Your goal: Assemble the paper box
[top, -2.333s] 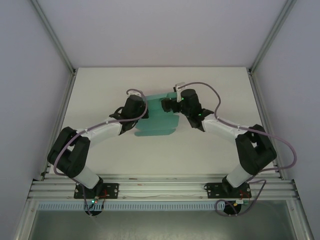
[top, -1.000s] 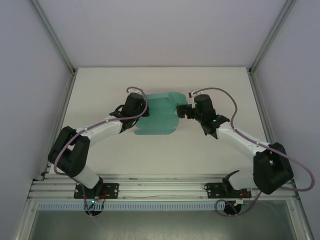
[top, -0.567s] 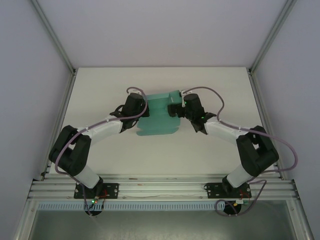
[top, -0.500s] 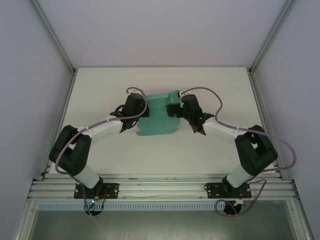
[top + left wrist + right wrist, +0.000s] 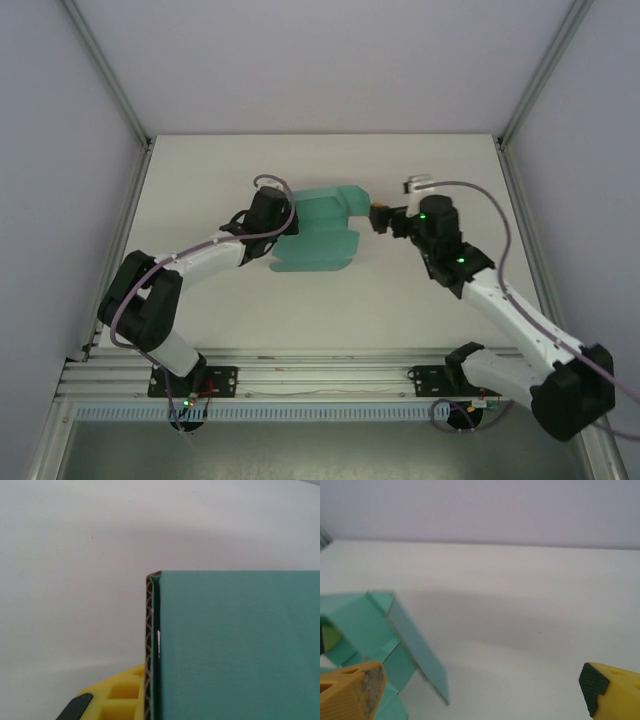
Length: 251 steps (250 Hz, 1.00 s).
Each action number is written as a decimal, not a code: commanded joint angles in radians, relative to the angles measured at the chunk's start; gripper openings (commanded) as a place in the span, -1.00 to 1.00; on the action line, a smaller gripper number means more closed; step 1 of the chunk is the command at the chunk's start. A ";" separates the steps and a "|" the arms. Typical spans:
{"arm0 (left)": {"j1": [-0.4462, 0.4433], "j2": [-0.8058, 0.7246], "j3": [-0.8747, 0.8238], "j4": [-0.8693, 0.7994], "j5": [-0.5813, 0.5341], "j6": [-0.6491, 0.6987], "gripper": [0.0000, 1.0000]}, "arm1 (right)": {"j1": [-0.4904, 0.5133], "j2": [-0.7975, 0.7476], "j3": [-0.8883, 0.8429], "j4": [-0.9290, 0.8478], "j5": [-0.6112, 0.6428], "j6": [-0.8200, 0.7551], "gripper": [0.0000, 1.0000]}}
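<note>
Left gripper (image 5: 291, 220) clamped, right gripper (image 5: 380, 213) agape

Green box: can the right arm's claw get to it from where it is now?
Probably yes. The right claw is open and sits just to the right of the green box, pointing at it. There is just bare table between them and nothing in the way.

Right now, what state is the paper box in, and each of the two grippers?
paper box: partly folded, not closed, one flap tilted up, lying on the table.
left gripper: shut on the paper box's edge.
right gripper: open, empty, apart from the paper box.
</note>
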 commanded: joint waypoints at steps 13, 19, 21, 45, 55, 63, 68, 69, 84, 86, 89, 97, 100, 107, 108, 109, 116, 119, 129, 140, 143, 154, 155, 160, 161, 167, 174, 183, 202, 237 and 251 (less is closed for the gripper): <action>0.011 -0.045 -0.010 0.000 0.025 0.048 -1.00 | -0.176 0.034 0.030 -0.104 -0.272 0.007 0.93; 0.010 -0.046 -0.011 0.002 0.026 0.049 -1.00 | -0.187 0.058 0.048 -0.116 -0.305 -0.012 0.88; 0.010 -0.046 -0.010 0.003 0.027 0.048 -1.00 | -0.189 0.065 0.054 -0.120 -0.315 -0.019 0.87; 0.010 -0.045 -0.012 0.010 0.036 0.054 -1.00 | -0.193 0.171 0.133 -0.197 -0.458 -0.128 0.69; 0.010 -0.043 -0.011 0.015 0.040 0.056 -1.00 | -0.192 0.215 0.172 -0.236 -0.521 -0.173 0.58; 0.010 -0.043 -0.011 0.017 0.046 0.061 -1.00 | -0.193 0.248 0.201 -0.268 -0.576 -0.216 0.52; 0.010 -0.042 -0.010 0.017 0.049 0.063 -1.00 | -0.193 0.266 0.215 -0.282 -0.605 -0.239 0.49; 0.011 -0.043 -0.009 0.017 0.049 0.064 -1.00 | -0.193 0.269 0.218 -0.285 -0.611 -0.242 0.49; 0.011 -0.040 -0.007 0.016 0.058 0.072 -1.00 | -0.191 0.312 0.247 -0.302 -0.685 -0.288 0.40; 0.010 -0.040 -0.007 0.015 0.060 0.073 -1.00 | -0.191 0.316 0.251 -0.302 -0.691 -0.290 0.38; 0.010 -0.040 -0.007 0.015 0.060 0.073 -1.00 | -0.192 0.323 0.255 -0.302 -0.699 -0.289 0.34; 0.011 -0.040 -0.006 0.015 0.062 0.076 -1.00 | -0.192 0.344 0.270 -0.304 -0.718 -0.289 0.19; 0.011 -0.042 -0.004 0.016 0.063 0.078 -1.00 | -0.191 0.351 0.277 -0.308 -0.726 -0.293 0.15; 0.011 -0.042 -0.005 0.017 0.065 0.082 -1.00 | -0.190 0.368 0.293 -0.321 -0.748 -0.304 0.10; 0.010 -0.042 -0.005 0.017 0.064 0.082 -1.00 | -0.190 0.371 0.295 -0.323 -0.752 -0.306 0.09; 0.009 -0.042 -0.005 0.017 0.065 0.083 -1.00 | -0.189 0.374 0.297 -0.325 -0.755 -0.308 0.09; 0.010 -0.043 -0.003 0.017 0.064 0.083 -1.00 | -0.187 0.389 0.309 -0.338 -0.776 -0.319 0.07; 0.010 -0.042 -0.004 0.015 0.065 0.083 -1.00 | -0.183 0.395 0.313 -0.343 -0.783 -0.326 0.05; 0.010 -0.043 0.001 0.014 0.064 0.087 -1.00 | -0.174 0.415 0.329 -0.366 -0.811 -0.357 0.03; 0.009 -0.039 0.005 0.009 0.063 0.088 -1.00 | -0.158 0.432 0.342 -0.389 -0.829 -0.393 0.03; 0.009 -0.037 0.006 0.008 0.061 0.088 -1.00 | -0.152 0.436 0.343 -0.391 -0.829 -0.399 0.03; 0.010 -0.034 0.014 0.003 0.063 0.091 -1.00 | -0.134 0.448 0.350 -0.395 -0.827 -0.413 0.02; 0.009 -0.033 0.014 0.003 0.062 0.090 -1.00 | -0.134 0.449 0.350 -0.394 -0.826 -0.415 0.02; 0.009 -0.031 0.016 0.001 0.062 0.091 -1.00 | -0.127 0.455 0.352 -0.394 -0.826 -0.419 0.02; 0.008 -0.031 0.017 0.001 0.062 0.091 -1.00 | -0.125 0.456 0.353 -0.394 -0.826 -0.419 0.01; 0.007 -0.028 0.019 -0.001 0.062 0.090 -1.00 | -0.117 0.463 0.358 -0.395 -0.819 -0.420 0.01; 0.007 -0.026 0.021 -0.002 0.064 0.093 -1.00 | -0.110 0.471 0.365 -0.394 -0.809 -0.416 0.01; 0.006 -0.025 0.022 -0.002 0.063 0.094 -1.00 | -0.101 0.482 0.372 -0.386 -0.799 -0.405 -0.01; 0.006 -0.023 0.027 -0.004 0.061 0.092 -1.00 | -0.080 0.504 0.389 -0.361 -0.783 -0.374 -0.05; 0.004 -0.013 0.046 -0.031 0.035 0.075 -1.00 | -0.025 0.524 0.388 -0.274 -0.720 -0.330 -0.10; 0.002 -0.008 0.051 -0.041 0.032 0.074 -1.00 | 0.003 0.529 0.385 -0.233 -0.633 -0.300 -0.09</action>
